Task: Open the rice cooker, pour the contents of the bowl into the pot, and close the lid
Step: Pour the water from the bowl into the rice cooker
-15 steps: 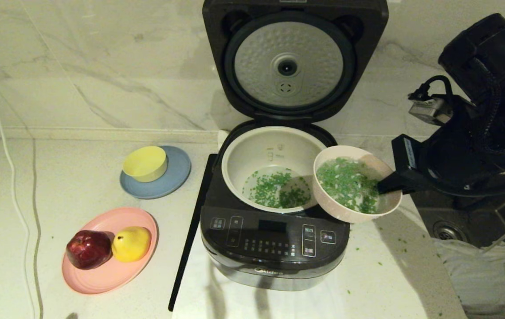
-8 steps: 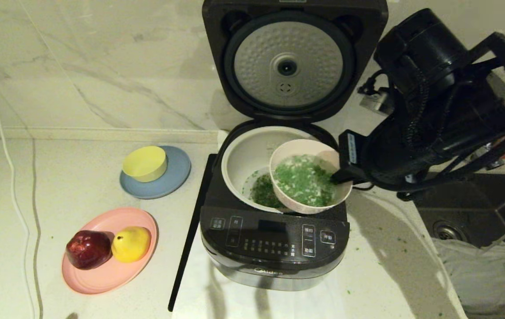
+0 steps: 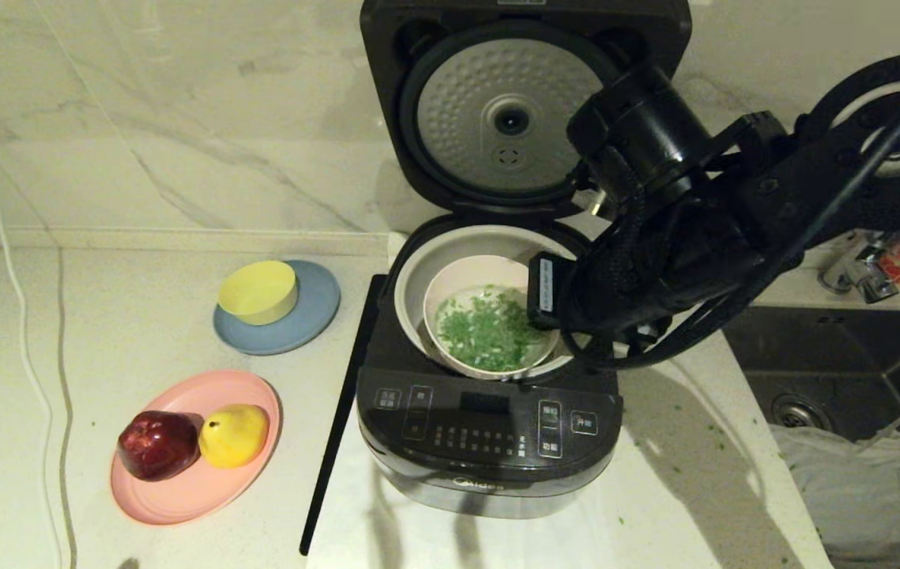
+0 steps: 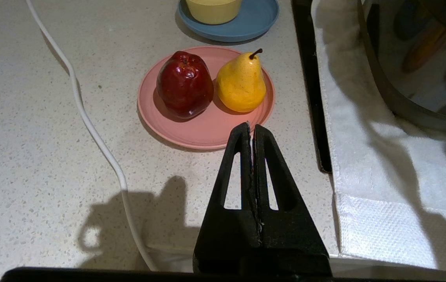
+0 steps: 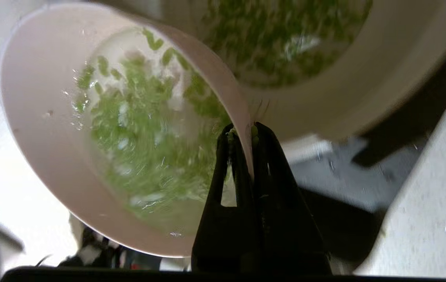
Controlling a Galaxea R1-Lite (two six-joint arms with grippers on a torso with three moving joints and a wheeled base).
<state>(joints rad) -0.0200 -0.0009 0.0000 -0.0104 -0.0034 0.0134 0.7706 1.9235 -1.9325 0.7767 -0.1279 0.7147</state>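
A: Bowl?
B: The bowl (image 3: 489,328) sits tilted over the pot (image 3: 450,253) inside the rice cooker (image 3: 489,442), contents (image 3: 489,336) probably partly stuck inside; lid (image 3: 509,111) up.
A: Grippers?
B: Right gripper (image 5: 243,131) pinching bowl rim. Left gripper (image 4: 251,129) pressed together near pink plate (image 4: 203,129).

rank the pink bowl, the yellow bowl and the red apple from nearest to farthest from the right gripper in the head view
1. The pink bowl: pinched at its rim by the right gripper, over the pot.
2. The yellow bowl: on the blue plate, to the cooker's left.
3. The red apple: on the pink plate, farther left and nearer the robot.
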